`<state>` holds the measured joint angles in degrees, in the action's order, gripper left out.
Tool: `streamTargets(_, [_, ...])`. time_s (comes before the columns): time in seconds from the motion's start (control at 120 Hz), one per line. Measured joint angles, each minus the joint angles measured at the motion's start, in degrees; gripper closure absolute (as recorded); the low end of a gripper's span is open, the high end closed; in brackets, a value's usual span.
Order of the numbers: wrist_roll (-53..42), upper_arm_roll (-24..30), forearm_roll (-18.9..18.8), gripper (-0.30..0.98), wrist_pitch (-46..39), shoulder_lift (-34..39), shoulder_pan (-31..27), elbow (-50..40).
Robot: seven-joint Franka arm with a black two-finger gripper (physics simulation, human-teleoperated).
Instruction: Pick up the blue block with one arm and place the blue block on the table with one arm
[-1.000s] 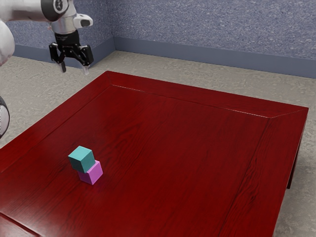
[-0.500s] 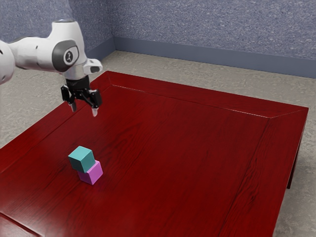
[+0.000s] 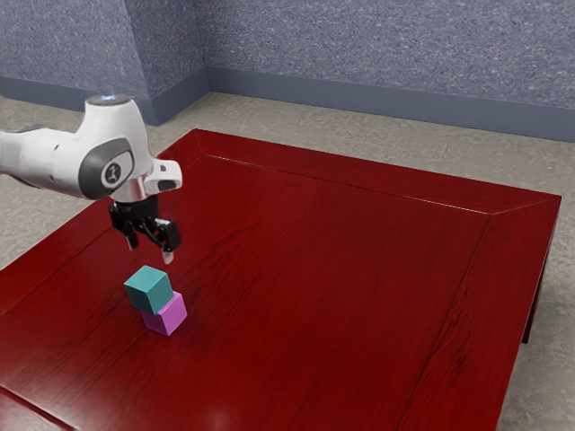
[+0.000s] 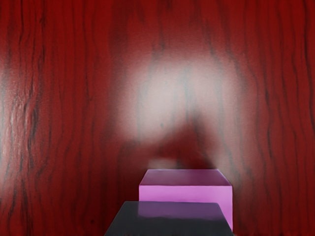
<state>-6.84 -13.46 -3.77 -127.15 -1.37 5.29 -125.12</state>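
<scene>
Across the exterior view spreads the red wooden tabletop, and over it reaches the white arm. Its black end effector hangs above the blocks with its fingers well apart, and it has hold of nothing. Below it is the blue block, rather blue-green in colour; it appears to rest on the pink block, shifted to one side, so that it partly overhangs. I judge that the blue block is light and stiff, not fragile, but its smooth faces may be a little slippery. It is best to take it by two opposite side faces, near the middle height, with the fingers not so low that they push the pink block. As for containers, the pink block serves only as a support; if bumped, it could let the blue one tip.
</scene>
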Motion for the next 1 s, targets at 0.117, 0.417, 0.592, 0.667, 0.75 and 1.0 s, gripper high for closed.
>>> streamTargets(0.117, [-0.44,-0.02,-0.06,0.02,-2.94,0.49,0.09,-2.50])
streamTargets(0.417, [-1.22,-0.16,-0.09,0.02,-6.42,0.64,0.29,-4.49])
streamTargets(0.592, [-1.51,-0.53,-0.04,0.02,-7.11,0.69,0.61,-5.96])
streamTargets(0.667, [-1.62,-0.59,-0.04,0.02,-7.37,0.65,0.59,-6.24])
streamTargets(0.75, [-1.72,-0.60,-0.03,0.02,-7.59,0.64,0.50,-6.50])
streamTargets(1.0, [-1.94,-0.60,-0.01,0.02,-8.26,0.72,0.09,-8.34])
